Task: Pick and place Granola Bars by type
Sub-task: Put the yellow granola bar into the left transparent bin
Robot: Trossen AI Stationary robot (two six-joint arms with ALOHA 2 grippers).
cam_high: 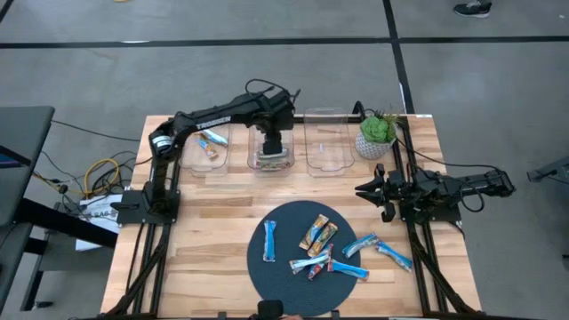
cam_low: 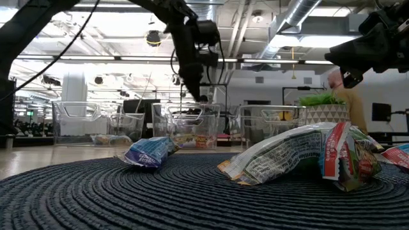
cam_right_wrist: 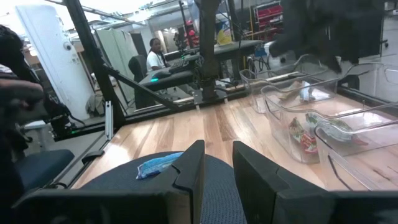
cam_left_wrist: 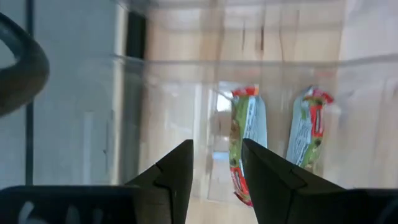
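Now we see the left gripper [cam_high: 272, 152] spread empty over the middle bin [cam_high: 252, 142] at the table's far edge, right gripper [cam_right_wrist: 216, 163] slightly parted (idle), while light, crinkly, slippery Granola Bars [cam_high: 317, 235] wait on the mat [cam_high: 276, 276] near the front edge, best pinched across their flat middles.

Robotics lab: exposed ceiling ducts [cam_low: 300, 19], concrete floor [cam_high: 267, 22], person at workstation [cam_right_wrist: 154, 55] behind.

Wooden table [cam_high: 213, 240], dark round mat [cam_high: 283, 277], three clear bins [cam_high: 325, 142], potted plant [cam_high: 375, 135]
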